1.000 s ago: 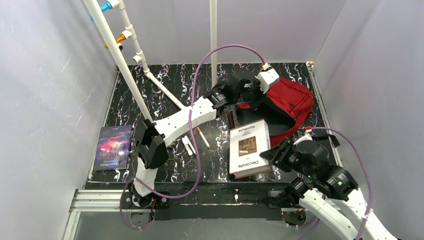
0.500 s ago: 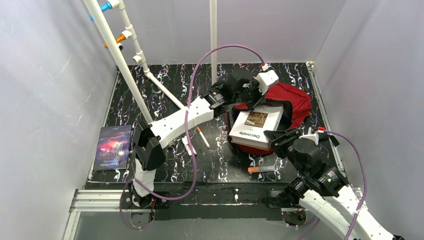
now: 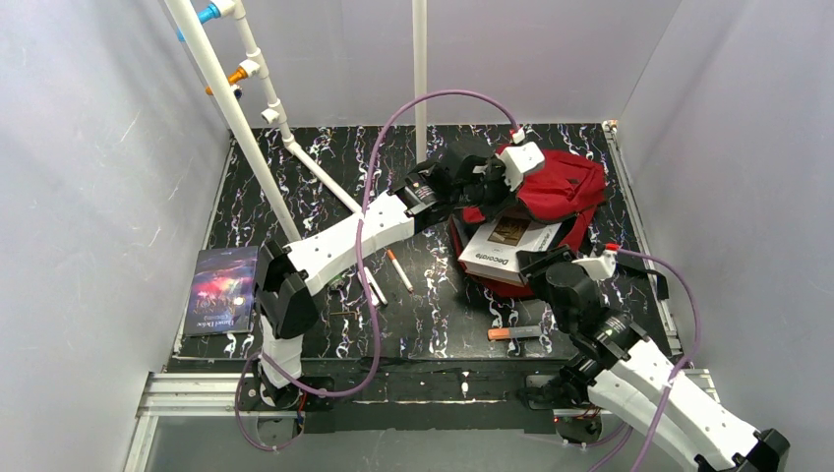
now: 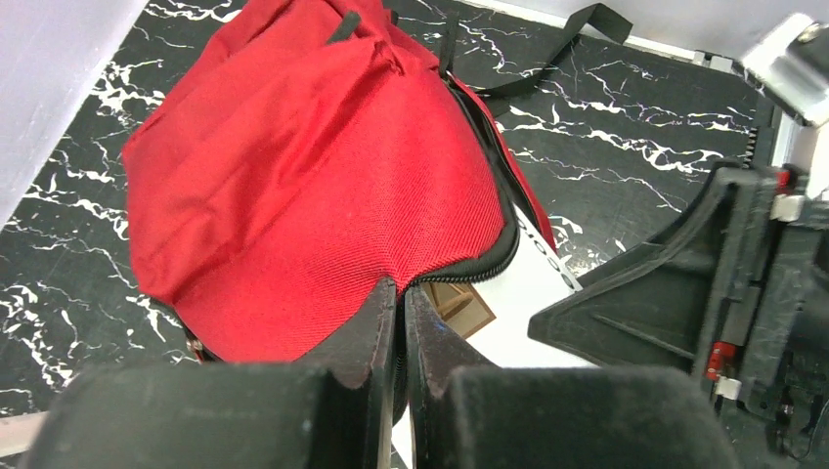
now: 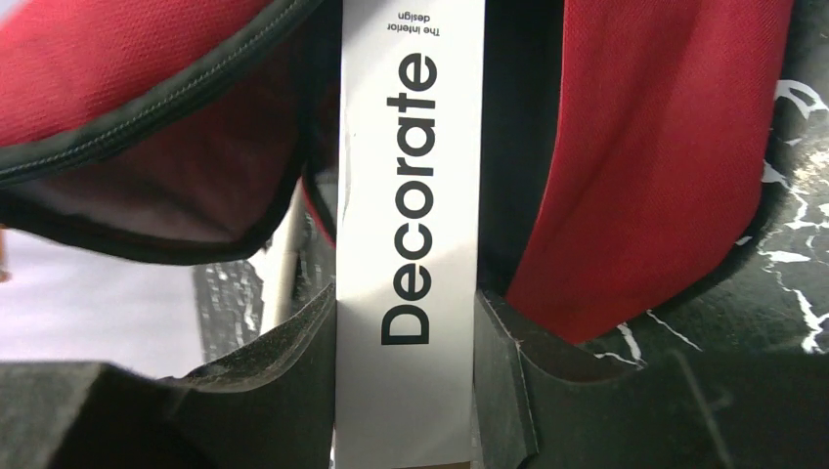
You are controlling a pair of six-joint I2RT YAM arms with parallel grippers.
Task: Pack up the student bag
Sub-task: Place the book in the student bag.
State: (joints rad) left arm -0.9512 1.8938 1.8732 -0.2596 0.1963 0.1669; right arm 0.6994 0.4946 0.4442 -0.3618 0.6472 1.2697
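My right gripper point(image 5: 406, 337) is clamped on the spine end of the white book point(image 5: 411, 147). The spine runs straight out from my fingers, with the red bag point(image 3: 561, 187) on both sides of it. My left gripper point(image 4: 399, 298) pinches the zip edge, lifting the flap. The bag lies beyond the book right of centre, so I judge the right arm should push.

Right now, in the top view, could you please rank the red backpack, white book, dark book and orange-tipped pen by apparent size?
1. Red backpack.
2. White book and dark book look alike; the white one is partly hidden in the backpack, so I won't rank them.
3. Orange-tipped pen.
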